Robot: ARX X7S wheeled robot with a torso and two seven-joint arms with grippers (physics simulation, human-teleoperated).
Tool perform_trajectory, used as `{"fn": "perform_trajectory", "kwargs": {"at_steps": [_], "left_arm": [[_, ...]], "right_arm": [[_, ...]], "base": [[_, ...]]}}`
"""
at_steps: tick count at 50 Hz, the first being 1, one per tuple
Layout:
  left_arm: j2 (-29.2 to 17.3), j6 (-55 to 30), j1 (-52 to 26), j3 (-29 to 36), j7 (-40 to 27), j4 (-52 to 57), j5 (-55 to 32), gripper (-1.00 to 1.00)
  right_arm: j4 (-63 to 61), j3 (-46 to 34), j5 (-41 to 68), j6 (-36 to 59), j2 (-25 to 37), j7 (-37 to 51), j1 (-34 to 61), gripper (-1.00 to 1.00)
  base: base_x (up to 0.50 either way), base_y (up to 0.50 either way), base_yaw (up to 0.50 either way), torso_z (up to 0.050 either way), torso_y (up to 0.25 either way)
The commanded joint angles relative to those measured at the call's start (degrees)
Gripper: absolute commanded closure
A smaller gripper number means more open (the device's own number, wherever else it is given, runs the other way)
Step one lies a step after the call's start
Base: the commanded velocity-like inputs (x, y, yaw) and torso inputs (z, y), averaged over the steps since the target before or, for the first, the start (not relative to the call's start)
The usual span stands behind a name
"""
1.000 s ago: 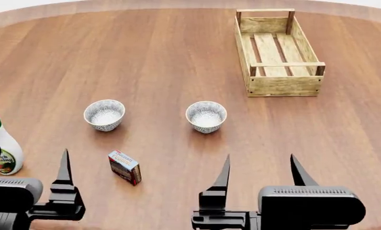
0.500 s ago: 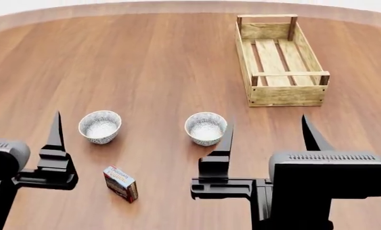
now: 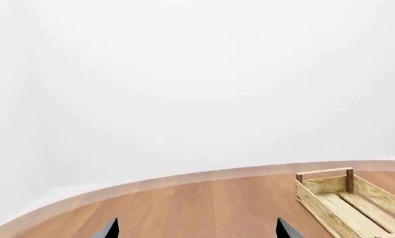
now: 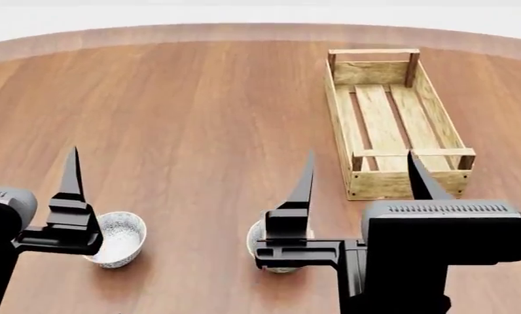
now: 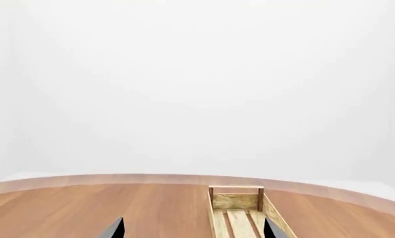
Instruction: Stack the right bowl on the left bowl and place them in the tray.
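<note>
- Round wooden bench [image 4: 199, 118], reddish-brown planks, paler rim curving along the far edge.
- Light-wood tray [image 4: 396, 124] resting on the far right part, long side running away, slatted bottom showing.
- Left bowl [image 4: 121, 239], white with speckled pattern, sitting upright at the near left.
- Right bowl [image 4: 258, 245] at the near middle, mostly hidden, well apart from the left bowl.

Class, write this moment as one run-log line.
left gripper: open, empty | right gripper: open, empty | left bowl, right bowl: unstacked, on table | tray: empty
</note>
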Motion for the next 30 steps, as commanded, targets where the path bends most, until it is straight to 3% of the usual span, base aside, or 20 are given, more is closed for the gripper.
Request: {"fn": "perform_trajectory", "kwargs": {"at_steps": [1, 30], "left_arm": [[-0.3, 0.6, 0.4, 0.1, -0.5, -0.2, -0.1, -1.0], [-1.4, 1.3, 0.3, 0.2, -1.4, -0.7, -0.6, -1.0]], "right_arm": [[0.8, -0.3, 0.4, -0.7, 0.3, 0.3, -0.2, -1.0], [1.9, -1.0, 1.4, -1.4, 0.9, 1.4, 0.0, -1.0]], "base": [[0.5, 0.0, 0.0, 0.0, 0.0], [0.5, 0.0, 0.0, 0.0, 0.001]]}}
